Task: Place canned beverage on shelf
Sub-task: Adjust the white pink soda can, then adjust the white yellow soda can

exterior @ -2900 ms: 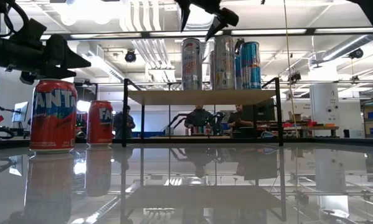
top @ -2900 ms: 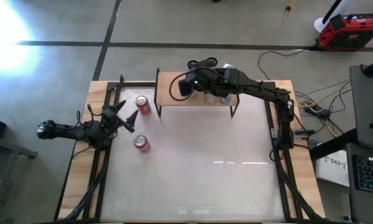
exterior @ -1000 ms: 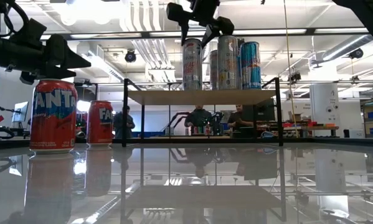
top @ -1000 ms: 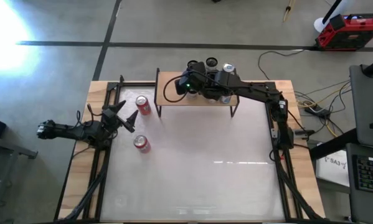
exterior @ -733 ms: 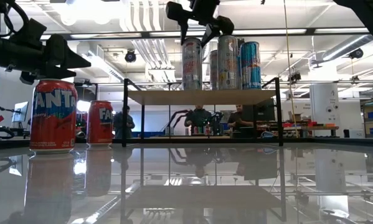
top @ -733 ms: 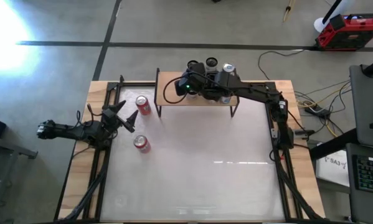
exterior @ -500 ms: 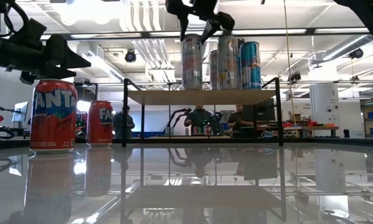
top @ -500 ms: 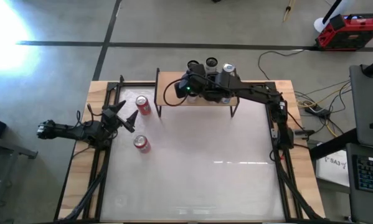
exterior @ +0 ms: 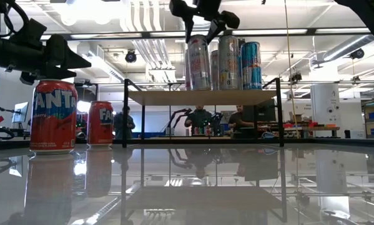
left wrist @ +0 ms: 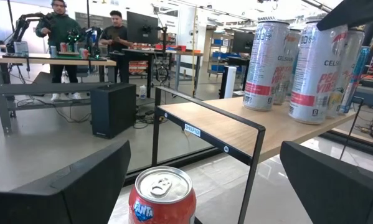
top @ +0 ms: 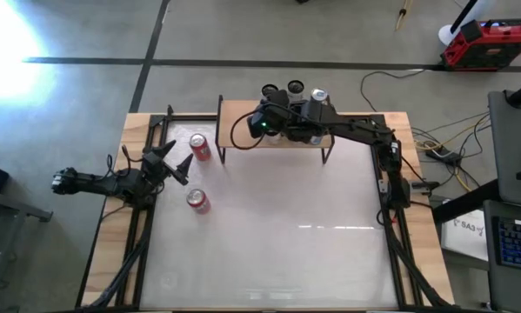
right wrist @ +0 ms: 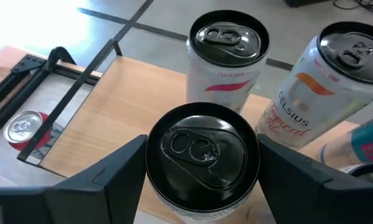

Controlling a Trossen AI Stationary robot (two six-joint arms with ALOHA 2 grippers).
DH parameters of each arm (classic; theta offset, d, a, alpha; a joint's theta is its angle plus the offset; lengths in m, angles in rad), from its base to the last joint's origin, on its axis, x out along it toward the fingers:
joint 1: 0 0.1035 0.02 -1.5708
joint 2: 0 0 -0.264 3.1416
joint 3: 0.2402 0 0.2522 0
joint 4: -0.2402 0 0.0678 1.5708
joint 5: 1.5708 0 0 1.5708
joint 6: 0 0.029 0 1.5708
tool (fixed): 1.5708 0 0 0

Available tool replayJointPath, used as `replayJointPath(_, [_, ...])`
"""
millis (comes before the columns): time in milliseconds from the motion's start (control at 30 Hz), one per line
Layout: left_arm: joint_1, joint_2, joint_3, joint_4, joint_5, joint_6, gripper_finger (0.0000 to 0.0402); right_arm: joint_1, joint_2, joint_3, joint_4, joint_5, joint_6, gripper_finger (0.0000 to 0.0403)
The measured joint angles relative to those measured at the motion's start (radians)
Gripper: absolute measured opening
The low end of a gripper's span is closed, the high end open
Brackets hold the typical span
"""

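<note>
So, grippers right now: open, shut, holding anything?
Left gripper: open, empty.
Right gripper: closed on a Celsius can on the shelf.

Your shelf [left wrist: 248, 121] had a matt, light wood top on thin black metal legs. Your cans [right wrist: 202, 165] were glossy metal some with dark, shiny lids. Your table [top: 286, 235] was smooth, glossy white, mirroring the red cans [exterior: 52, 115]; its edges [top: 421, 252] were bare pale wood.

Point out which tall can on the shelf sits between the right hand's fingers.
The tall silver black-topped can, at the group's open-shelf end; the right hand straddles its top, while the other tall cans stand free behind it.
</note>
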Motion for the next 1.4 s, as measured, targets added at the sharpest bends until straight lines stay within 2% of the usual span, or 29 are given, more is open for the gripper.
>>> replayJointPath(333, [0.000,0.000,0.000,0.000,0.000,0.000,0.0398,0.000,-0.001,0.000,-0.010,0.002,-0.001,0.0269])
replayJointPath(867, [0.000,0.000,0.000,0.000,0.000,0.000,0.0398,0.000,-0.005,0.002,-0.001,0.008,-0.012,0.0311])
replayJointPath(1100, [0.000,0.000,0.000,0.000,0.000,0.000,0.0398,0.002,-0.010,0.069,-0.007,0.038,-0.055,0.0313])
replayJointPath(1400, [0.000,0.000,0.000,0.000,0.000,0.000,0.0398,0.003,-0.081,0.066,-0.147,0.094,-0.025,0.0313])
